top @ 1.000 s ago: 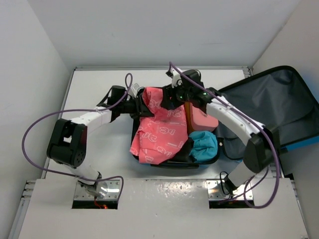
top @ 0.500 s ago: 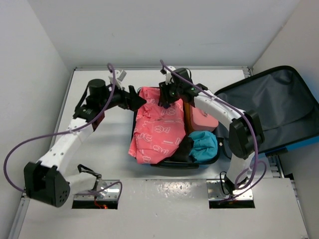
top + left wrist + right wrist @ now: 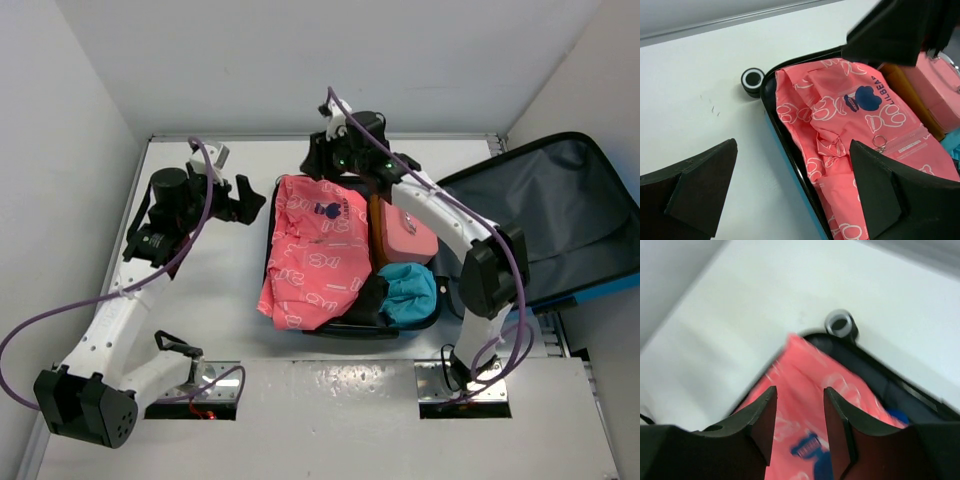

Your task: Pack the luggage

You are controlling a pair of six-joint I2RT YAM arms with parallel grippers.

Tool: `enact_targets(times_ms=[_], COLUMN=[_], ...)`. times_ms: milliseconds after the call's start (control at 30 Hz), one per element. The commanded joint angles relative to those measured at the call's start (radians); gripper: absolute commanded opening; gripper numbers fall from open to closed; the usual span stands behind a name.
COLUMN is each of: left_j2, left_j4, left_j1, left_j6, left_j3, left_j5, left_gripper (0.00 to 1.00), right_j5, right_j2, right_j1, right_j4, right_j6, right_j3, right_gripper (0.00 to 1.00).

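The luggage lies open in the top view. Its blue base [image 3: 270, 262] holds a pink printed pouch [image 3: 315, 250], and its grey-lined lid [image 3: 560, 220] leans at the right. My left gripper [image 3: 255, 200] hangs open just left of the base's far left corner, touching nothing. The left wrist view shows the left gripper [image 3: 792, 147] held clear of the luggage, left of its rim [image 3: 790, 160]. My right gripper [image 3: 320, 165] hovers over the far edge. In its own view, the right gripper [image 3: 800, 392] is open above the pouch [image 3: 805, 365], empty.
A small pink case [image 3: 405, 230], an orange-brown item [image 3: 378, 225] and a teal bundle [image 3: 408, 290] sit in the base's right side. A black wheel [image 3: 753, 79] sticks out at the far left corner. White walls enclose the table on three sides.
Both grippers have let go of the pink pouch, which now lies flat in the base. The left arm pulled back to the left and opened wide; the right gripper rose toward the far edge.
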Motion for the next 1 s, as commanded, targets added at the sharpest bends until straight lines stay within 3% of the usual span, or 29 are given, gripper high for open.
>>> enact_targets(times_ms=[0, 200, 300, 633, 767, 967], left_j2=[-0.018, 0.000, 0.009, 0.009, 0.009, 0.031], left_j4=[0.003, -0.021, -0.052, -0.075, -0.075, -0.075], left_j1=[0.011, 0.042, 0.062, 0.080, 0.080, 0.080], left_j6=[0.005, 0.017, 0.040, 0.079, 0.079, 0.060], left_j3=[-0.007, 0.013, 0.047, 0.047, 0.047, 0.056], left_j5=[-0.044, -0.054, -0.067, -0.088, -0.067, -0.058], left_gripper=[0.99, 0.99, 0.99, 0.99, 0.99, 0.99], right_j5=[-0.043, -0.056, -0.043, 0.114, 0.110, -0.029], right_j2=[0.059, 0.232, 0.263, 0.401, 0.366, 0.191], right_j1=[0.015, 0.018, 0.028, 0.052, 0.038, 0.006], right_j4=[0.088, 0.003, -0.007, -0.077, -0.095, -0.212], right_j6=[0.034, 0.049, 0.033, -0.118, -0.122, -0.118], right_j3=[0.093, 0.155, 0.100, 0.113, 0.161, 0.314], right_gripper=[0.43, 0.40, 0.39, 0.37, 0.48, 0.59])
